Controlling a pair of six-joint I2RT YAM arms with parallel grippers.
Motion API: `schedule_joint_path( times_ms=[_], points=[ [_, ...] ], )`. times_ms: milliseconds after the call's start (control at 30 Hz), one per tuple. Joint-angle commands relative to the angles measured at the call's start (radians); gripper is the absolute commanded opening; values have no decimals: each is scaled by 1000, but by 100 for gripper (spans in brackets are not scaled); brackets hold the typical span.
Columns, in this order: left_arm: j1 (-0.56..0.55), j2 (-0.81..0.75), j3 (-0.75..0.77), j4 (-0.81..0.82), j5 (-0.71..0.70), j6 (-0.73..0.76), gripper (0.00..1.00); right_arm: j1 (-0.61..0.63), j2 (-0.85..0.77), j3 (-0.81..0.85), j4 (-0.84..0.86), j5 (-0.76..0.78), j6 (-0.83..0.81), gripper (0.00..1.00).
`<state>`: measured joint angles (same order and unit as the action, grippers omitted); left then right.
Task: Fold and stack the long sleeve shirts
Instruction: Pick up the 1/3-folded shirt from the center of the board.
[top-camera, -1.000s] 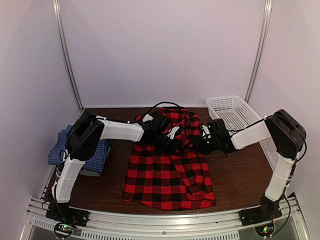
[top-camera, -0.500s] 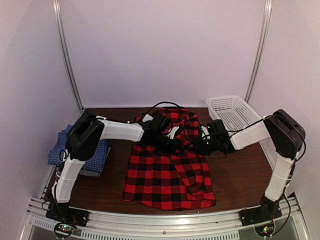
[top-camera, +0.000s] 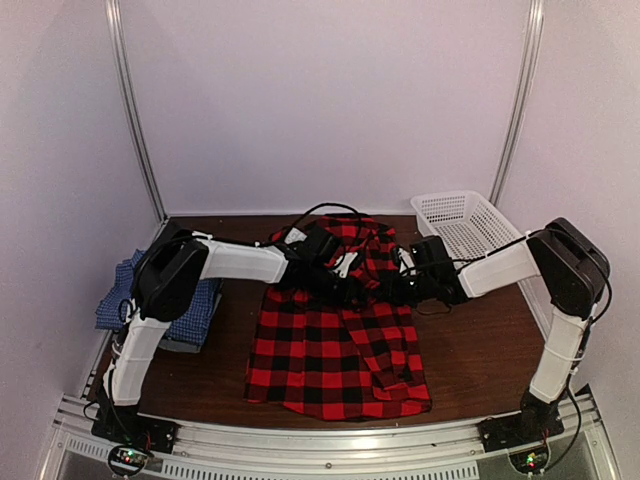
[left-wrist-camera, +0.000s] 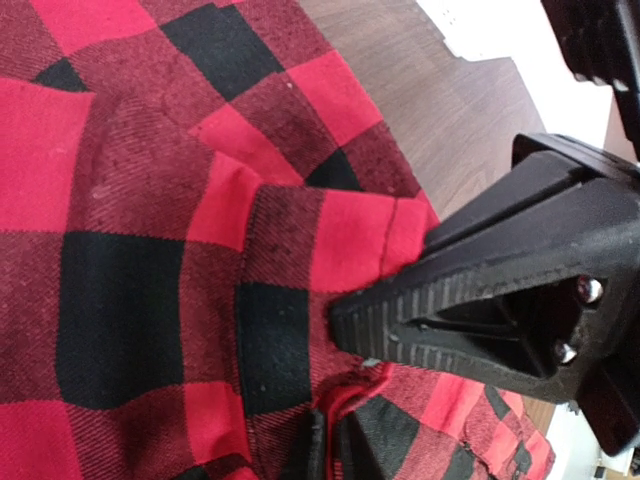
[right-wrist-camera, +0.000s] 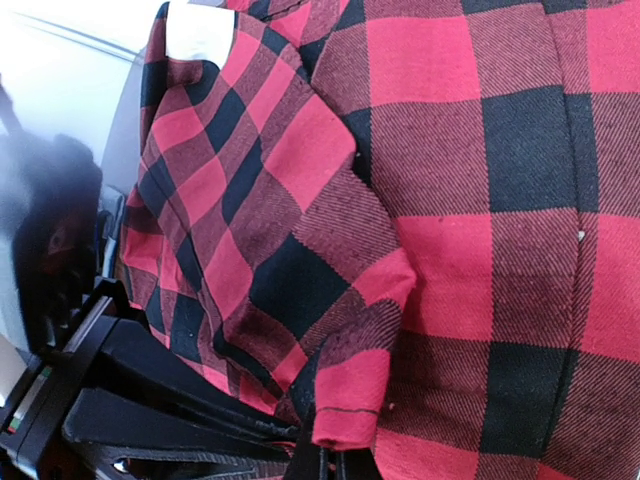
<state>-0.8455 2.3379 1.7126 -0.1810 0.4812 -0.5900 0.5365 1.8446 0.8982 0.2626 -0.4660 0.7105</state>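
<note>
Left end effector (left-wrist-camera: 328, 455) and right end effector (right-wrist-camera: 322, 465) are both pinched closed on the far part of the plaid shirt (top-camera: 335, 360), which is spread on the bench (top-camera: 480, 350), seemingly to fold it nearward.

Left arm (top-camera: 235, 262), right arm (top-camera: 500, 268): white shells, black joint housings, looping black cables, green-lit black bases (top-camera: 122, 428) on the front rail (top-camera: 330, 440); right gripper (left-wrist-camera: 342, 325) ribbed black, two bright screws.

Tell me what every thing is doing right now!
red checked shirt, spread on the table, upper part bunched up.
blue shirt, folded, at the table's left edge.
basket, upright, back right corner.
left gripper, shut on the red checked shirt.
right gripper, shut on the red checked shirt.
</note>
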Motion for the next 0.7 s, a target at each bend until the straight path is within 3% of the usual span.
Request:
schedule_joint_path(
  times_ms=[0, 133, 333, 667],
  points=[
    [-4, -62, -23, 6, -54, 4, 14, 9, 1, 38, -6, 7, -9, 0],
    [6, -128, -54, -73, -112, 10, 24, 9, -19, 74, -42, 28, -35, 0],
    [41, -321, -221, -141, -179, -5, 43, 10, -49, 154, -107, 65, -88, 0],
    [49, -617, -503, -369, -382, -131, 44, 8, -42, 316, -189, 72, -168, 0]
  ],
)
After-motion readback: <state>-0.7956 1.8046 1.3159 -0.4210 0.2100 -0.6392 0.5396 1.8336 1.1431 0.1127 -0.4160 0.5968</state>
